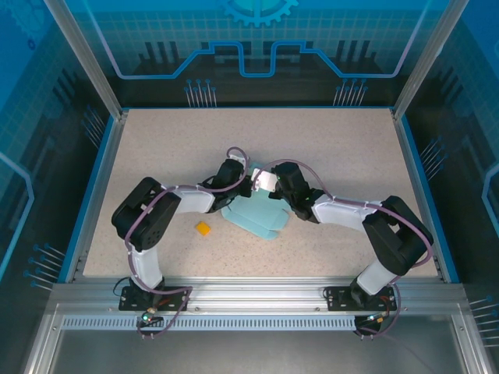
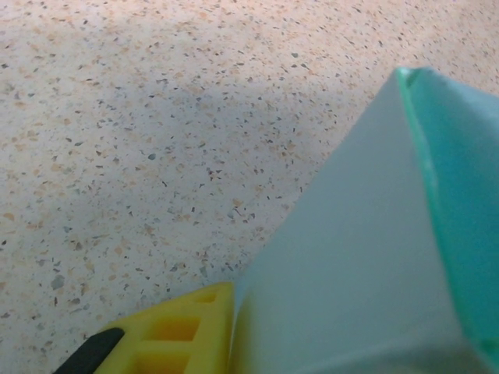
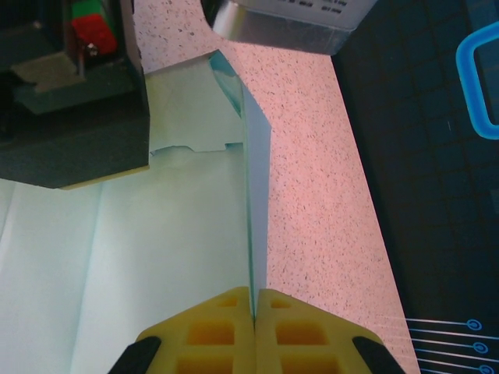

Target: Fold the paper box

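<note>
One speckled beige table (image 1: 327, 140), blue-walled cell (image 1: 31, 117); R gripper (image 3: 254, 300) pinches paper box (image 3: 156, 249), L gripper (image 1: 248, 184) grip unclear.

Paper box (image 1: 253, 218): pale blue-green card, plain. Table (image 1: 335, 148): beige, finely speckled; small square piece (image 1: 203, 228): orange, apparently plain at this distance. Right gripper (image 3: 254, 300): yellow fingers.

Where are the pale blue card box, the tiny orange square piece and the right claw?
Pale light-blue card paper box (image 1: 253, 218): top view, its flat panel.
Tiny orange square piece (image 1: 203, 228): top view, its centre.
Right claw (image 3: 254, 298): right wrist view, between yellow fingertips pinching the card edge.
</note>
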Tool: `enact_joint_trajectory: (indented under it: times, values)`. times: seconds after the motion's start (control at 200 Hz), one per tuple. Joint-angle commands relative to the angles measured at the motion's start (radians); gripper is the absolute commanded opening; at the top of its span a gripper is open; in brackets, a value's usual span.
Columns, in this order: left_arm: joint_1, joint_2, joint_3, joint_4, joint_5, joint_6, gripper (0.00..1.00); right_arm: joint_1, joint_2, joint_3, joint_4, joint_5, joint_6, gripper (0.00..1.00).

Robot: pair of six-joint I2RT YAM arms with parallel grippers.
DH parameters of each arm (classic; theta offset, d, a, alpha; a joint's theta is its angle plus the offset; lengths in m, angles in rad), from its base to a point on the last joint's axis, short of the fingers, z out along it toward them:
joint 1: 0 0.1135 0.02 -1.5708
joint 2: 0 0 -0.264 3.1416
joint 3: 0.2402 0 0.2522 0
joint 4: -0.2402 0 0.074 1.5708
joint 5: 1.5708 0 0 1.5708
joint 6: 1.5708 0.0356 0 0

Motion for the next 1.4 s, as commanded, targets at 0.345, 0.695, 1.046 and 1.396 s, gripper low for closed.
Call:
enact_joint_trajectory:
  times: [0.345, 0.695, 1.046, 1.396]
  values:
    - [0.020, 0.045, 0.021, 0.017, -0.255, -0.152, 0.14, 0.054, -0.009, -0.032, 0.015, -0.041, 0.054, 0.00]
    - [0.056, 0.027, -0.062, 0.220, 0.040, 0.001, 0.29, 0.041, 0.003, -0.018, 0.014, -0.019, 0.022, 0.00]
    - [0.075, -0.036, -0.079, 0.225, 0.124, 0.086, 0.46, 0.038, 0.006, -0.012, 0.000, -0.001, -0.007, 0.00]
    - [0.093, -0.079, -0.065, 0.166, 0.188, 0.148, 0.57, 0.037, 0.004, -0.002, -0.012, 0.000, -0.019, 0.00]
